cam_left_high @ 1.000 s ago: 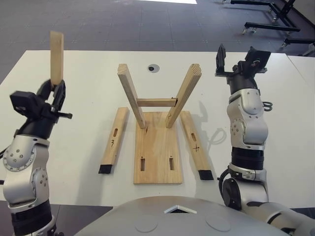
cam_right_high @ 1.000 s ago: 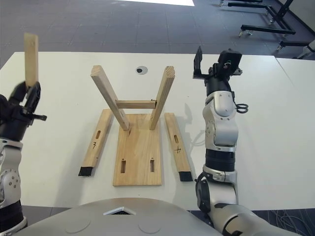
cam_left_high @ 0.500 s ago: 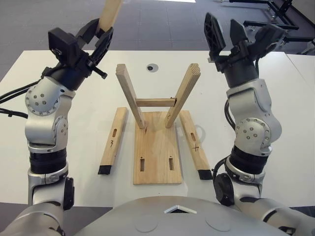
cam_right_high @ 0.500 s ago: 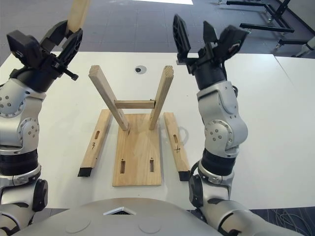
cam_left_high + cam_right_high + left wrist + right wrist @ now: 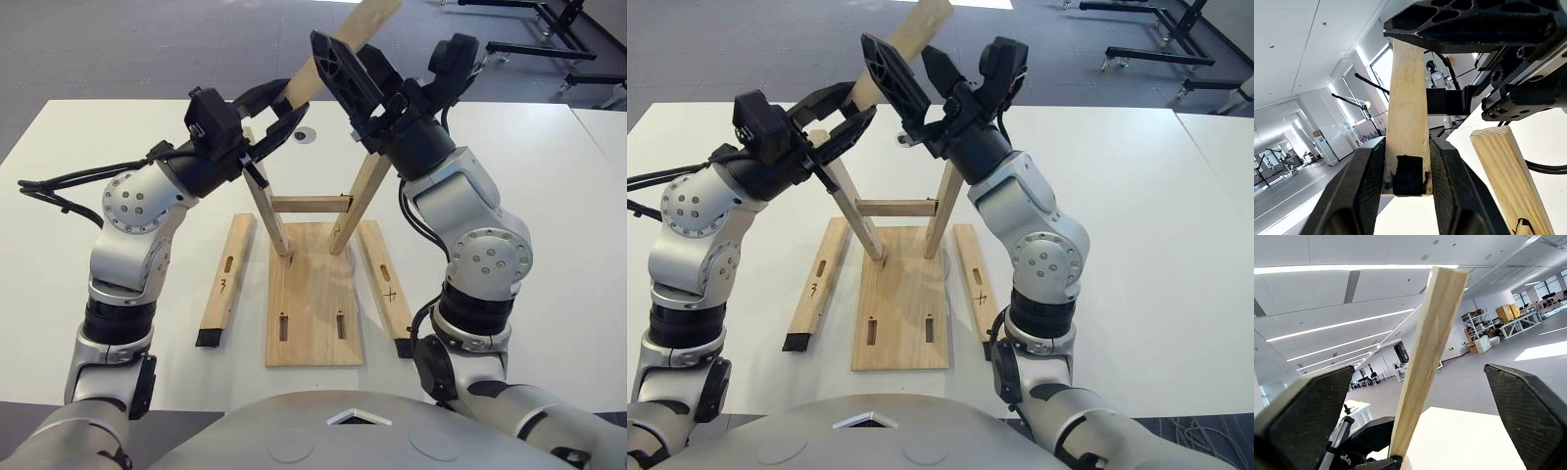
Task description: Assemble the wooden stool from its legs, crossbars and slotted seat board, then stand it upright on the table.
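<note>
**Item: wooden bar held in the air, second grip pending**

1. Table (image 5: 549, 245): white top, carries all grounded parts.
2. Seat board (image 5: 313, 313): lies flat at table centre, two slots open at its near end.
3. Standing legs (image 5: 263, 196), pair: seated in the board's far slots, leaning outward and joined by one crossbar (image 5: 312, 204).
4. Loose legs (image 5: 227, 279), pair: lie flat, one just beside each long edge of the board, black feet toward the robot.
5. Wooden bar (image 5: 370, 20): in the air, slanting up over the standing pair, with its black-marked end down in the left grip.
6. Left gripper (image 5: 284, 110): clamped on the bar's lower end, near the top of a standing leg.
7. Right gripper (image 5: 1418, 382): fingers spread wide to either side of the bar's upper length, not touching it.

Handling note (judgement): the step looks like taking a second hold on the bar.
- The right fingers should close squarely on the bar's flat faces, clear of the left grip.
- The left should let go only once that hold is firm.
- Both arms should stay off the standing pair. It appears only slotted in, and a nudge could unseat it.
</note>
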You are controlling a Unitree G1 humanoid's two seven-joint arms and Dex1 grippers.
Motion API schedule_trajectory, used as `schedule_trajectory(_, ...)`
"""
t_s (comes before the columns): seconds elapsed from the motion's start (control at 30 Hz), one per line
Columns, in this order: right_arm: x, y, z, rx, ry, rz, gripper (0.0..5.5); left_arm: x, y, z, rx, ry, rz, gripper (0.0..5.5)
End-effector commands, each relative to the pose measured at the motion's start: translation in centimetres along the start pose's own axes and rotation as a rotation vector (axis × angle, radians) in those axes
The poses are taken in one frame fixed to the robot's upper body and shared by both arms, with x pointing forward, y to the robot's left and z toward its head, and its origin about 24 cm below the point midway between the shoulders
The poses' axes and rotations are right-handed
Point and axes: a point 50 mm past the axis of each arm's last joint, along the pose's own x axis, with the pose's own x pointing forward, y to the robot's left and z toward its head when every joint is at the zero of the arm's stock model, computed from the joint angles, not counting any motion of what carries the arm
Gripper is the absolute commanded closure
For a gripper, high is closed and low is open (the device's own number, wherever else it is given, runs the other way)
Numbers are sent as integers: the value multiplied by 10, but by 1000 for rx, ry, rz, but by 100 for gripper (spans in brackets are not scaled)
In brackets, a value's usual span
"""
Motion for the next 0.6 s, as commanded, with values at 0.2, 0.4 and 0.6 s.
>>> schedule_trajectory(0.2,0,9,5,100,-40,95,227,-3,0,-5,-3,31,-2,422)
schedule_trajectory(0.4,-2,2,1,119,-26,67,328,-5,-3,-7,-18,42,-7,422)
schedule_trajectory(0.6,-6,-3,-5,101,15,55,435,-6,-8,-9,-64,37,5,422)
